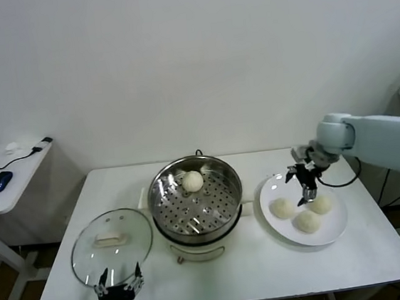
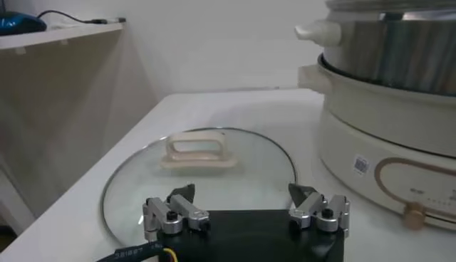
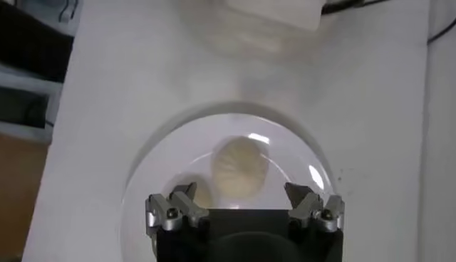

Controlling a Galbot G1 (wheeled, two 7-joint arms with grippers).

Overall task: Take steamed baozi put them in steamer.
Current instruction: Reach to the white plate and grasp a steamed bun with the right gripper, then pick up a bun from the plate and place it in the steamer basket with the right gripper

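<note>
On a white table, a round, shiny stainless-steel steamer with a perforated floor, seated on a cream-white cooker base; inside, toward the far side, one smooth, matte, cream-white baozi. To the right, a flat white round plate bearing three more buns: one on the left, one nearest, one on the right. Above the plate, right gripper with fingers spread wide and empty, poised over a bun, apparently not touching. At the near left, a round glass lid with cream handle, lying flat. Just beyond the near table edge, left gripper, parked, jaws spread and empty.
</note>
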